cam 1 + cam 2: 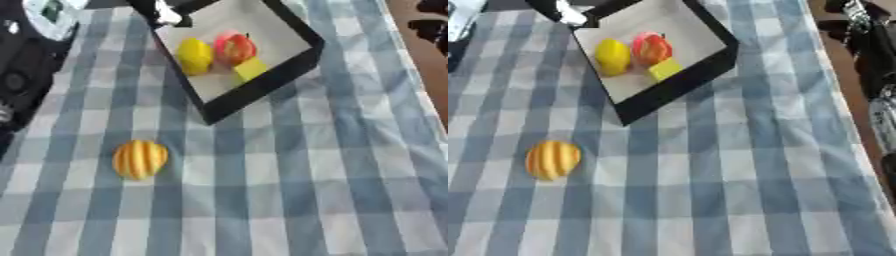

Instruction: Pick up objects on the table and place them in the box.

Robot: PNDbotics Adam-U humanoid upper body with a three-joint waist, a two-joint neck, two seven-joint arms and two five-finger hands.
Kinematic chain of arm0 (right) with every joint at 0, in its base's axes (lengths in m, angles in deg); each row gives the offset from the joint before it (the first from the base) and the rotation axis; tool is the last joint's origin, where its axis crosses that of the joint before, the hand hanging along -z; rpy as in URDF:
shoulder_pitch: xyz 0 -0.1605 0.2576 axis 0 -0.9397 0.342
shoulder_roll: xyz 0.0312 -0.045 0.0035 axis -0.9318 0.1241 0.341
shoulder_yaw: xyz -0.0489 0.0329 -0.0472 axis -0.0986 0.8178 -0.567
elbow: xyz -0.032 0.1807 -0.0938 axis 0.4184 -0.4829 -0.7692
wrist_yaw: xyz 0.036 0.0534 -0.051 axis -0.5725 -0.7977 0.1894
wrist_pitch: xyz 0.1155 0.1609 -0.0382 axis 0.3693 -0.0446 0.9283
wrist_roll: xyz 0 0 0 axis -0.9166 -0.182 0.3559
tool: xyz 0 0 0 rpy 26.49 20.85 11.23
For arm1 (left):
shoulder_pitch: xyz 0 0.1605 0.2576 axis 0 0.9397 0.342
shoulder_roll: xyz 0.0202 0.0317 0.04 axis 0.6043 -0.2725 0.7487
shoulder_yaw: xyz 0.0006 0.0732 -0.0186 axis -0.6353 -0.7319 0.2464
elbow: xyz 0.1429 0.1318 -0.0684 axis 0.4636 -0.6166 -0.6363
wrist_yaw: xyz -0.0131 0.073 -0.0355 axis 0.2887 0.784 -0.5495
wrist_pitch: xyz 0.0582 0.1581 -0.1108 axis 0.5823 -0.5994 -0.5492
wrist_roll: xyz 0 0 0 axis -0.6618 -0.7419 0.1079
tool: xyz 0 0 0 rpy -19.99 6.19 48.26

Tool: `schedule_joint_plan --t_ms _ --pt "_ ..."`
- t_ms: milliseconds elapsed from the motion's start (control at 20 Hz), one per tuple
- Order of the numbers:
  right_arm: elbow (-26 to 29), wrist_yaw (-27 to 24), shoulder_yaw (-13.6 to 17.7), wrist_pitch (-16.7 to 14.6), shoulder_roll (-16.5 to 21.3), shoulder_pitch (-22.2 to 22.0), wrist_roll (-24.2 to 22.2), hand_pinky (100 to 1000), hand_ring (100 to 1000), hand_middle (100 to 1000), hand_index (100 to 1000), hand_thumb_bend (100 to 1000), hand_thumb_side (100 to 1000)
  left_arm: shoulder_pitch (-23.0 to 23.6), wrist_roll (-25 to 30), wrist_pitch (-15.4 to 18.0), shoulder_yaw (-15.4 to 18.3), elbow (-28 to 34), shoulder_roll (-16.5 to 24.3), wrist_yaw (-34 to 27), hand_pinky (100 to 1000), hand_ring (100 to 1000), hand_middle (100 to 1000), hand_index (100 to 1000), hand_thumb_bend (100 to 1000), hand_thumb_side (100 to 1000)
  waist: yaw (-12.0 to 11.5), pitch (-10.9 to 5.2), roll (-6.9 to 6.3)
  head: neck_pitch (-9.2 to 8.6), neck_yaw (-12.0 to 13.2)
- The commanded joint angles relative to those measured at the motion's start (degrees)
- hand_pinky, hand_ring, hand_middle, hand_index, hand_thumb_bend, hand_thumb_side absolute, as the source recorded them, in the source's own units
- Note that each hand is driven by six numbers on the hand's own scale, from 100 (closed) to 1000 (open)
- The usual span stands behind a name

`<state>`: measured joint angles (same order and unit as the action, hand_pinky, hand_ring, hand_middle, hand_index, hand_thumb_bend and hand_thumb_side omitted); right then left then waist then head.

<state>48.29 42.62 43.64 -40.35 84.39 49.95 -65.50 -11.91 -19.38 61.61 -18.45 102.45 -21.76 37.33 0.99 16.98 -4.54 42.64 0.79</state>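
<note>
On checked bench (350, 200): striped orange gourd (140, 159) alone, awaiting pickup. Box (262, 90) already holds lemon (194, 56), apple (234, 49), yellow block (250, 69), huddled together. Both hands visible; both open.

Bright, even light, soft throughout, with a faint shadow under the striped fruit (140, 159).

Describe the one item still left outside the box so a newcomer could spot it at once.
Start at the black box at the top of the checked cloth. Go down and left onto the cloth: the striped fruit lies there alone. Its orange and yellow stripes set it apart from the plain lemon inside the box.
</note>
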Motion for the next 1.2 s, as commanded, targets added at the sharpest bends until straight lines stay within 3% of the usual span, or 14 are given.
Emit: schedule_joint_plan --t_ms 50,300,350,450,700,900,1200 --pt "0.6 0.4 0.6 -0.1 2.0 0.6 0.2 918 790 810 766 100 757 -0.1 1.4 -3.8 -1.0 6.3 5.2 -4.4 754 782 743 842 576 306 0.0 -3.54 -0.64 0.04 -0.5" --pt "0.6 0.5 0.6 -0.1 2.0 0.6 0.2 918 790 810 766 100 757 0.3 2.2 -6.0 -1.2 8.5 5.8 -5.5 754 782 743 842 576 306 0.0 -3.53 -0.65 0.04 -0.5" --pt "0.7 0.5 0.7 -0.2 2.3 0.5 0.2 917 789 809 765 100 755 0.7 2.4 -6.3 -1.6 8.2 6.3 -5.5 746 776 736 833 576 341 -0.4 -3.3 -0.58 -0.31 -0.7" --pt "0.9 0.6 1.1 -0.4 2.9 0.1 0.5 916 789 809 765 100 754 3.0 3.8 -7.8 -3.9 8.1 8.6 -6.6 747 776 736 833 577 342 -2.0 -3.09 -0.2 -0.65 -1.4" --pt "1.0 0.6 0.9 -0.4 2.8 0.1 0.5 916 789 809 764 100 756 10.2 4.9 -12.3 -8.0 14.6 15.8 -11.0 751 780 739 835 585 360 -1.8 -3.09 -0.09 -0.76 -0.8" --pt "1.0 0.7 0.7 -0.3 2.6 0.3 0.3 915 789 809 764 100 757 16.3 4.5 -16.0 -7.5 19.4 20.8 -14.7 754 781 741 836 591 372 -1.3 -2.92 -0.2 -0.84 -0.3" --pt "1.1 0.8 0.4 -0.2 2.5 0.5 0.1 915 788 809 764 100 759 25.5 2.6 -21.1 -5.5 26.4 23.9 -17.8 747 775 734 833 592 375 -0.7 -2.86 -0.27 -0.64 0.2"
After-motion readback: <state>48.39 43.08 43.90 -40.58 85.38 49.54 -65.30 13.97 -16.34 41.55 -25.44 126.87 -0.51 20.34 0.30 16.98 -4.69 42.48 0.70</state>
